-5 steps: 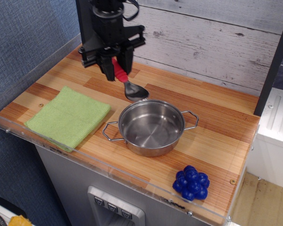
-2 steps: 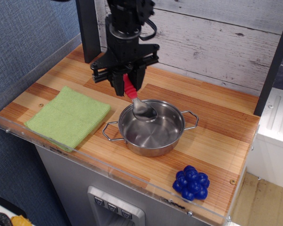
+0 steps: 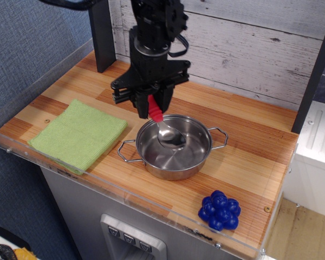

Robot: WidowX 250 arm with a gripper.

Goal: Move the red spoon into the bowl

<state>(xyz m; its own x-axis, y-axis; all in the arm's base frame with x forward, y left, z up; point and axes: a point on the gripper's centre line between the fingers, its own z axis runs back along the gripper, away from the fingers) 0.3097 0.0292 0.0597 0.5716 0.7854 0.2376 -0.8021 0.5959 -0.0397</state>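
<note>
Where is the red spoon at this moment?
The red spoon hangs in the gripper, its metal end over the bowl, right of the green cloth.

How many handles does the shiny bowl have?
2. One wire handle sticks out on the side of the bowl nearest the green cloth; the other wire handle sticks out on the opposite side. None looks hidden.

Single view only. Camera sat high off the front corner of the bench (image 3: 249,157), angled down and across toward the plank back wall (image 3: 249,43). Medium distance: the whole benchtop fit in frame, along with blue wall at left (image 3: 27,49) and floor at lower right (image 3: 303,233).
</note>
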